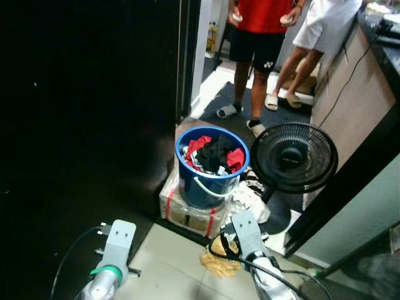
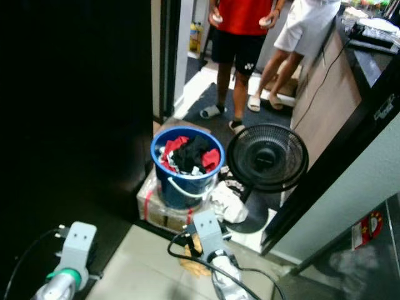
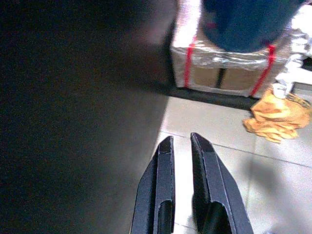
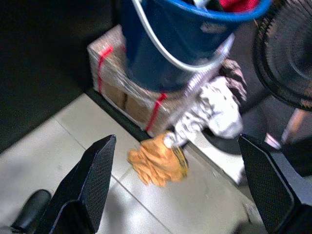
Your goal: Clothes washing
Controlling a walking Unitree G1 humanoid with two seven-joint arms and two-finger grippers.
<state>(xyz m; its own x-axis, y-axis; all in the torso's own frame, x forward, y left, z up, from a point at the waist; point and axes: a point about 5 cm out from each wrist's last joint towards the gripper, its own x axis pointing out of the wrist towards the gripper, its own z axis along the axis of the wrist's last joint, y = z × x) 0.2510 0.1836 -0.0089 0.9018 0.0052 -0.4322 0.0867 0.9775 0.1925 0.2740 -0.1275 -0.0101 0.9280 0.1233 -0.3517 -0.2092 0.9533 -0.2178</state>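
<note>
My right gripper (image 4: 178,190), fingers spread wide, is nearer the bucket (image 1: 211,165) at frame centre than my left gripper (image 3: 183,183), fingers nearly closed.

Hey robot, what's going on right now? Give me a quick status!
Left gripper shut, right gripper open, both empty. Blue bucket of clothes ahead on wrapped box. Yellow cloth, fan nearby.

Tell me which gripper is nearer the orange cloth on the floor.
Right. The right gripper hangs open just before the orange cloth; the left gripper is shut, off to its left.
</note>
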